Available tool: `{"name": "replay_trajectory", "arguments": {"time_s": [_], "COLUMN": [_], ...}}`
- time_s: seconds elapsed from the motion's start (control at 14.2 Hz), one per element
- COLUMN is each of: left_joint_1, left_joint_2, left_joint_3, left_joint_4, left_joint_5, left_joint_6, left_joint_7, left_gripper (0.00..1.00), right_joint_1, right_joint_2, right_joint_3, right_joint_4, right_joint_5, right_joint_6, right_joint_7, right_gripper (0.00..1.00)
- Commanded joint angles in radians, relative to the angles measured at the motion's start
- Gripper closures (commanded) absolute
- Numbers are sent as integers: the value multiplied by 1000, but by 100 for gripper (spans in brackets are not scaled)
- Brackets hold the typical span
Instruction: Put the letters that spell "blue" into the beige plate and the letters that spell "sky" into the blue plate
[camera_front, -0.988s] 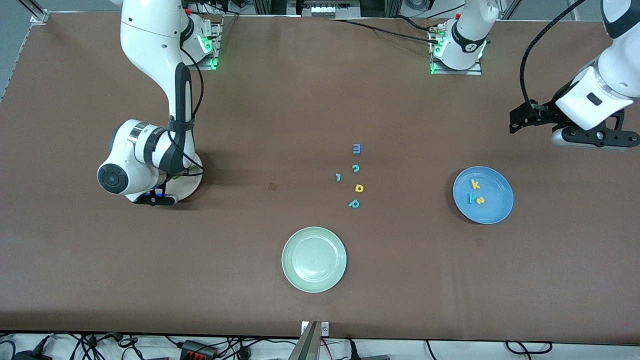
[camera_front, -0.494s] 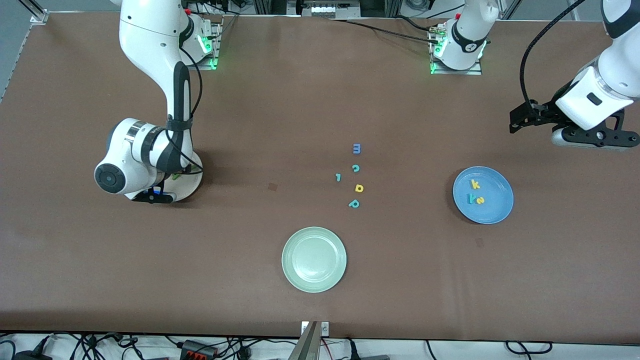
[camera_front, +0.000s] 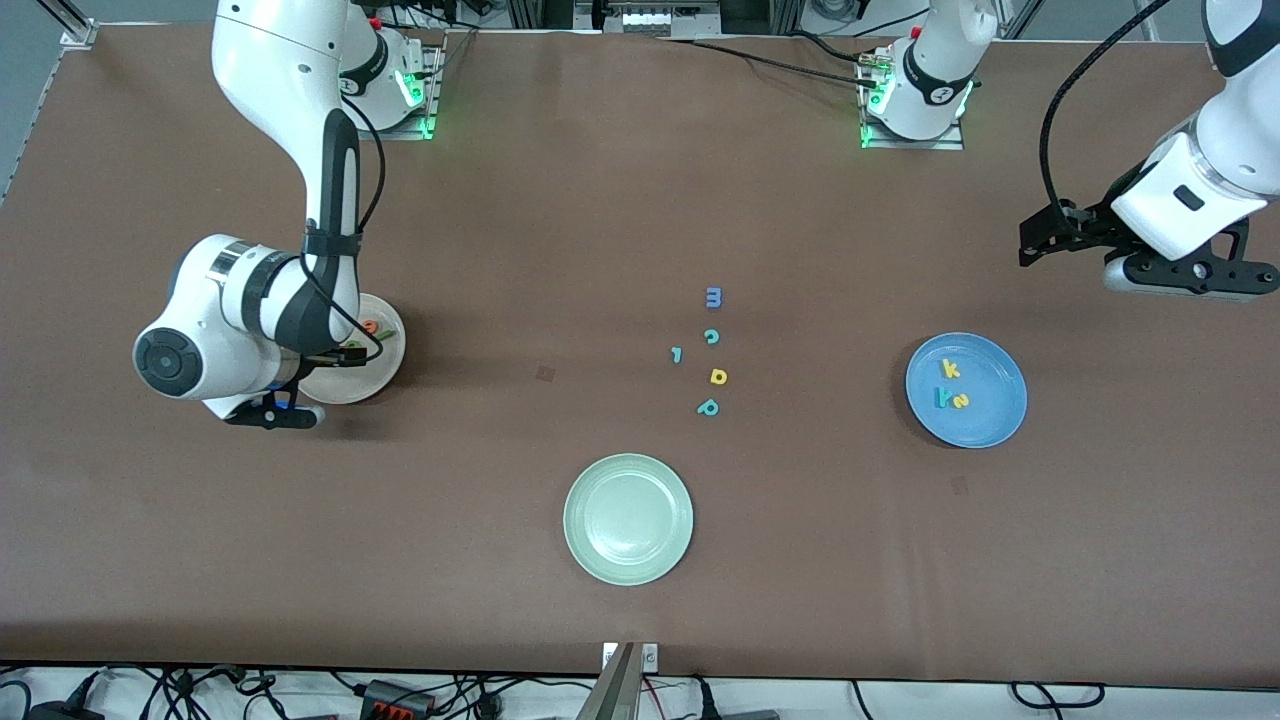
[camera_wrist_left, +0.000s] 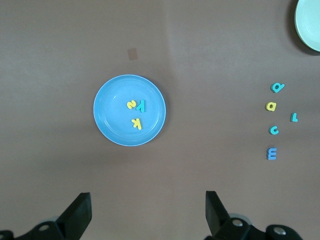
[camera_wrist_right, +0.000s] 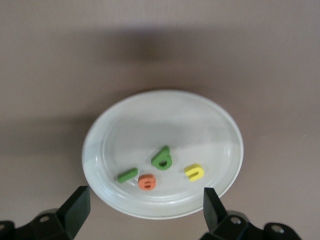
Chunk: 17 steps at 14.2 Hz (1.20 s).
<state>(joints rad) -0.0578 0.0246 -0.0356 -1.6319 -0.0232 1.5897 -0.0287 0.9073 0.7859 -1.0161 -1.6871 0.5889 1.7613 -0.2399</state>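
Note:
The beige plate (camera_wrist_right: 210, 135) holds the green b (camera_wrist_right: 162, 159), green l (camera_wrist_right: 127, 174), orange e (camera_wrist_right: 147, 182) and yellow u (camera_wrist_right: 194, 172). My right gripper (camera_wrist_right: 145, 212) hangs open and empty above that plate, at the right arm's end of the table. The blue plate (camera_front: 990, 415) holds the yellow k (camera_front: 951, 369), teal y (camera_front: 940, 397) and yellow s (camera_front: 959, 401). My left gripper (camera_wrist_left: 147, 212) waits high up, open and empty, over bare table beside the blue plate (camera_wrist_left: 115, 125).
A pale green plate (camera_front: 628, 518) sits near the front edge. In mid-table lie loose letters: a blue m (camera_front: 713, 297), teal c (camera_front: 711, 337), a small teal letter (camera_front: 677, 354), a yellow d-like letter (camera_front: 718, 376) and teal p (camera_front: 708, 407).
My right gripper has opened and its wrist has drawn up from the beige plate toward the right arm's end, uncovering the plate and its letters. The left arm has not moved.

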Motion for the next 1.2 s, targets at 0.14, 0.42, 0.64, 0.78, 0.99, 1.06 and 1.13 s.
{"name": "replay_trajectory", "arguments": {"time_s": [0.14,0.42,0.64,0.78,0.99,1.06,1.13], "left_joint_1": [0,0,1,1,0,1,1], "left_joint_2": [17,17,17,17,18,17,17], "left_joint_3": [0,0,0,0,0,0,0], "left_joint_4": [35,35,35,35,35,35,35], "left_joint_5": [-9,-9,-9,-9,-9,-9,-9], "left_joint_6": [-25,-25,-25,-25,-25,-25,-25], "left_joint_7": [13,12,10,9,9,9,9], "left_gripper": [0,0,0,0,0,0,0], "right_joint_1": [-82,-224,-359,-450,-661,-723,-786], "right_joint_2": [-40,-169,-287,-361,-457,-479,-500], "right_joint_3": [40,253,489,630,831,878,919], "right_joint_4": [119,205,244,245,245,244,244], "right_joint_5": [17,-160,-389,-499,-598,-595,-597], "right_joint_6": [-8,12,20,20,9,9,7], "right_joint_7": [19,180,319,361,344,343,335], "right_gripper": [0,0,0,0,0,0,0]}}
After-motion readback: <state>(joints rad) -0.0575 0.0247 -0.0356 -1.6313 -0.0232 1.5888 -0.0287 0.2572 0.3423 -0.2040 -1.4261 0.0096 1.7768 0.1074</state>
